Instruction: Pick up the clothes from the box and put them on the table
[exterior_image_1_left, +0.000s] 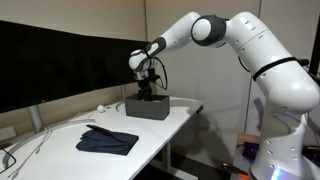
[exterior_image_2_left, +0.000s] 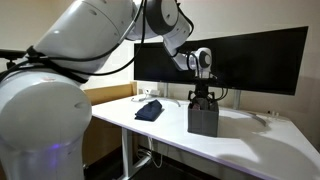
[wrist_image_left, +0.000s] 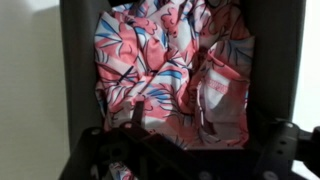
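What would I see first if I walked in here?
The big white robot arm, reaching over the table with its open end effector down at the dark box. Inside the box lies a bright pink patterned cloth, and a navy cloth lies flat on the table.

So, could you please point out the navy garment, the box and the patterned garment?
navy garment (exterior_image_1_left: 108, 141): in an exterior view, middle of the folded cloth.
box (exterior_image_1_left: 146, 109): in an exterior view, its near side wall.
pink patterned garment (wrist_image_left: 170, 70): wrist view, middle of the fabric.
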